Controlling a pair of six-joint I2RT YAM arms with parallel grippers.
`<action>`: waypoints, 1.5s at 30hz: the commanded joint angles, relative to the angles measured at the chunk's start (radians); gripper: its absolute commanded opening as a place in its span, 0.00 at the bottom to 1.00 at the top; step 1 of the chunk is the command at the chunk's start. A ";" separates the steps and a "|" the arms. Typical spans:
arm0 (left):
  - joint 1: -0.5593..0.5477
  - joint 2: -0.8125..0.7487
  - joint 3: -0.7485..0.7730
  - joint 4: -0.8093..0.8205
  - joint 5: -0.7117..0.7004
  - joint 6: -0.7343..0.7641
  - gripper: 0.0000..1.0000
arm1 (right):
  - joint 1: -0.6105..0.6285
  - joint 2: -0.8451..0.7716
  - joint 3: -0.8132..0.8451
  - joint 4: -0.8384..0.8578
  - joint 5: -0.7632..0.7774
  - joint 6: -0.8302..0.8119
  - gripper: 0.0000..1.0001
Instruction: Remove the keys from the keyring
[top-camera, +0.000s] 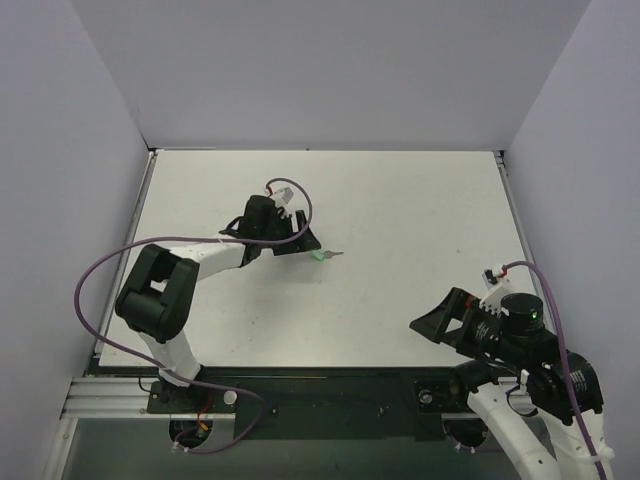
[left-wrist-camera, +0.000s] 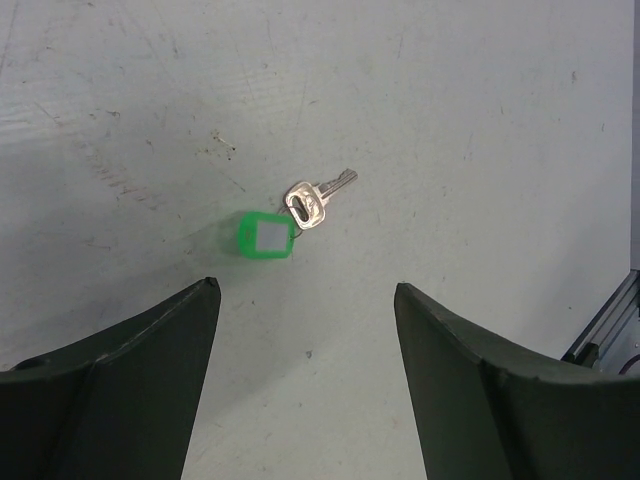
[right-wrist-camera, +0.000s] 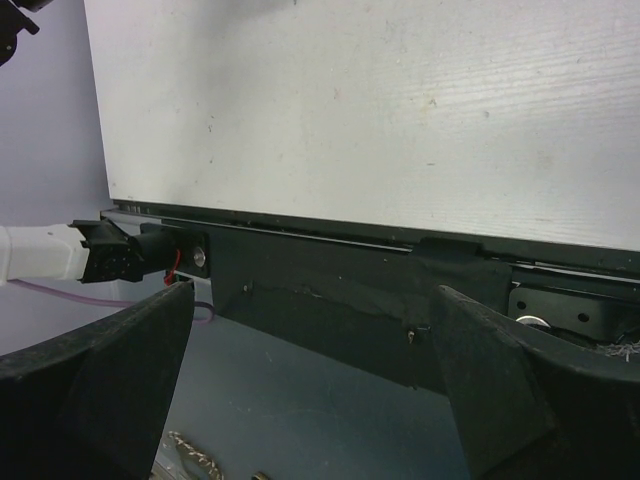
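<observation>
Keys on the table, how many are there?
1. The silver key lies on the white table, attached to the green tag, just ahead of the open left gripper. None else visible.

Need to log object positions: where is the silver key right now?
In the top view, the key lies near the middle of the table, joined to the green tag on its left, just beyond the open left claw.
</observation>
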 joint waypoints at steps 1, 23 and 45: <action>-0.009 0.035 0.046 0.067 0.038 0.012 0.80 | 0.004 -0.011 0.026 -0.024 -0.028 -0.005 0.98; -0.026 0.188 0.135 0.081 0.043 0.015 0.69 | 0.004 -0.015 0.054 -0.061 -0.031 -0.012 0.98; -0.039 0.260 0.151 0.053 0.060 0.039 0.46 | 0.004 -0.026 0.046 -0.075 -0.019 -0.017 0.98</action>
